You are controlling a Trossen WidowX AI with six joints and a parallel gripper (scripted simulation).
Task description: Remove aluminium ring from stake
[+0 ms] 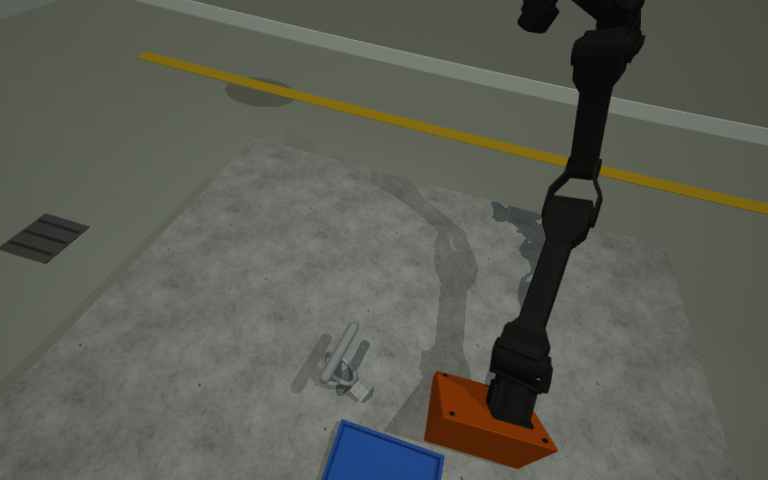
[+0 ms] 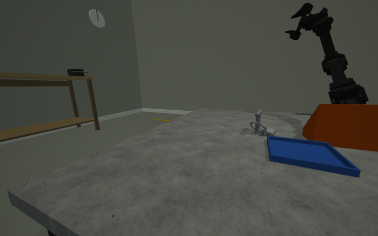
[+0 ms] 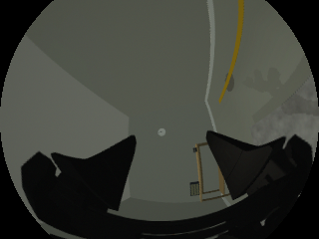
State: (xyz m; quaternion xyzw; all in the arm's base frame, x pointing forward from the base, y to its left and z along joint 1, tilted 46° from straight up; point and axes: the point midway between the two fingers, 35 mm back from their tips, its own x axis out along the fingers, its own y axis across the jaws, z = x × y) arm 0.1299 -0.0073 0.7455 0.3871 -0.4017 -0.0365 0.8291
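The gray ring [image 1: 353, 380] [image 2: 251, 125] is leaning around the steel stake [image 1: 340, 352] [image 2: 257, 125], low in the middle of the top view, its pale, square tab sticking out. The gripper [image 2: 288, 24] [image 3: 171, 137] is opening wide, maybe holding nothing.

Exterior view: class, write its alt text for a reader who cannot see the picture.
A black robot arm on an orange base holds its open gripper high above a grey table. Below, an aluminium ring leans around a T-shaped steel stake, near a blue tray with nothing in it.
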